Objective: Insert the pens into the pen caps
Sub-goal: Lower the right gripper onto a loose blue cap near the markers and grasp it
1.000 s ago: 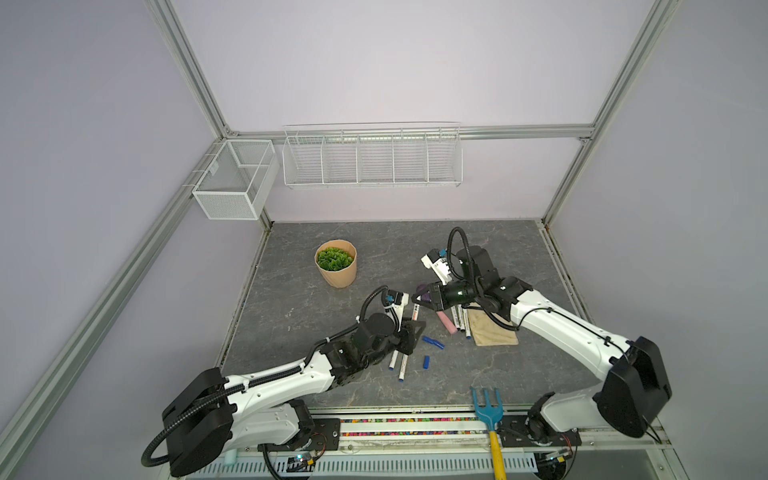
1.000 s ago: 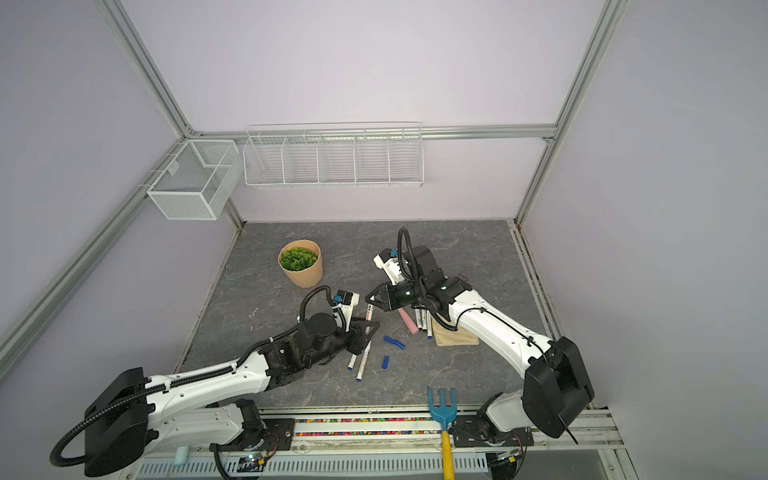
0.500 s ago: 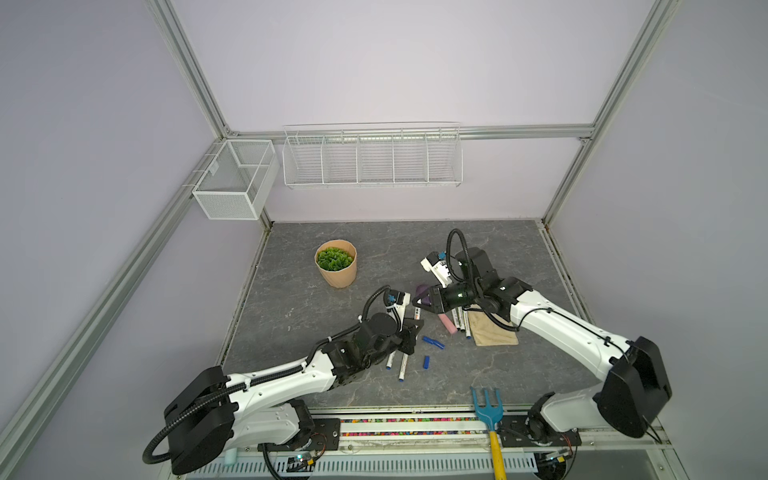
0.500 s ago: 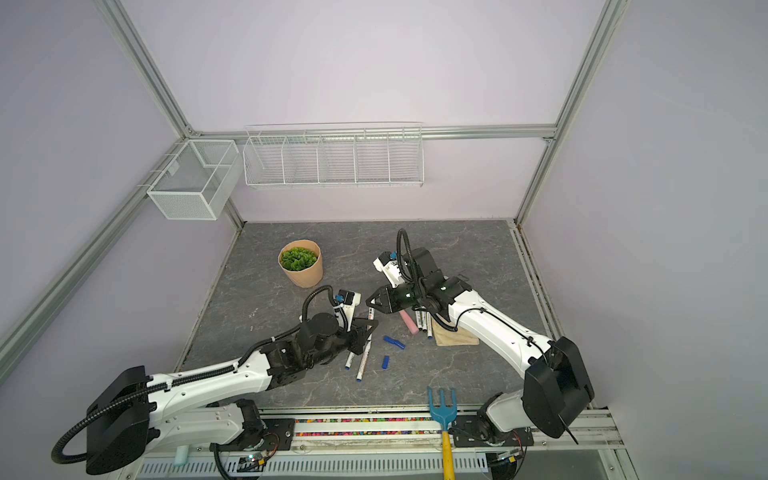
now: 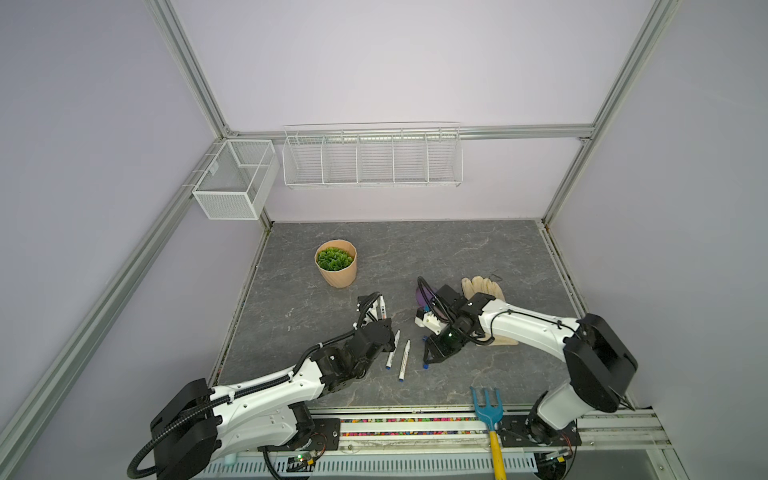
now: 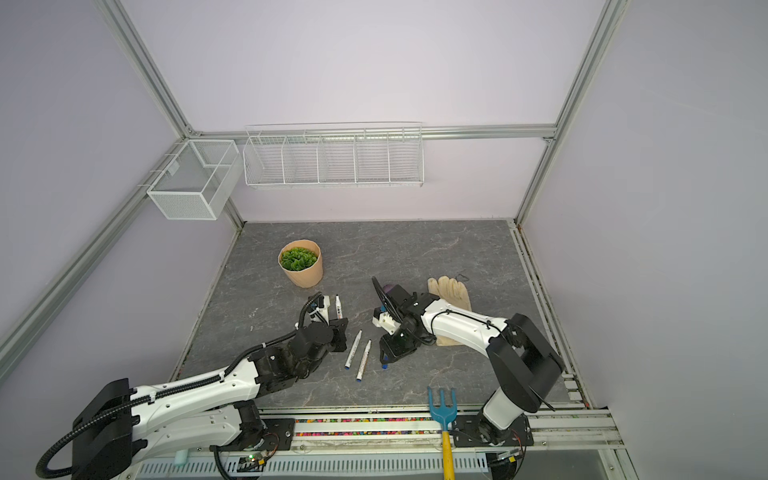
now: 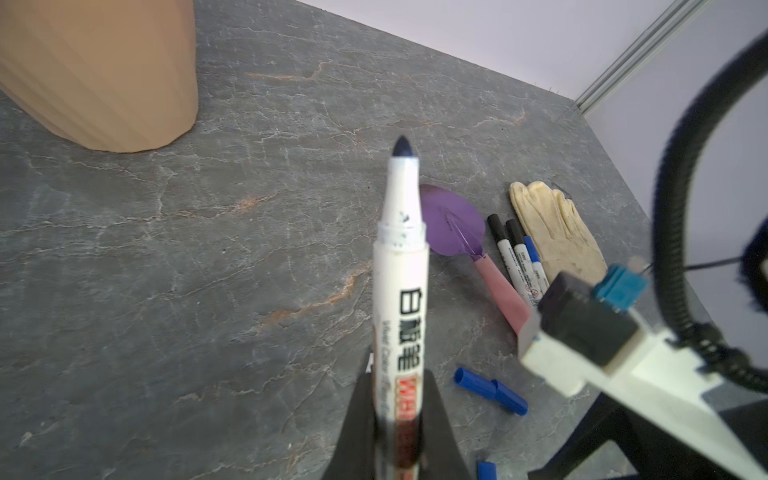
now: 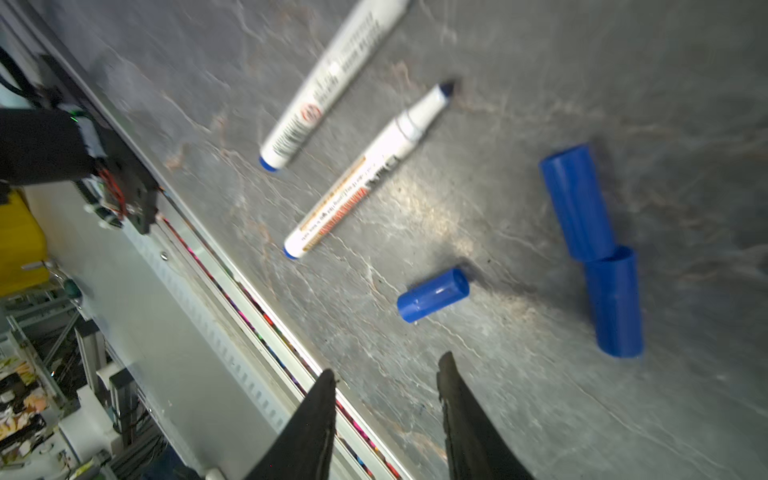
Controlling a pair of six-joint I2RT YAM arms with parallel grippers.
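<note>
Pen (image 7: 401,291) sits clamped in our left gripper (image 7: 398,374), tip bare, over the table (image 7: 208,249). Our right gripper (image 8: 387,365) hangs part-open and empty just above a lone blue cap (image 8: 433,294); we fear closing off-centre could roll it away towards the nearest loose pen (image 8: 361,178)

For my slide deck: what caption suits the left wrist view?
Left claw grips an uncapped, blue-tipped pen; loose blue caps lie on the grey table nearby.
</note>
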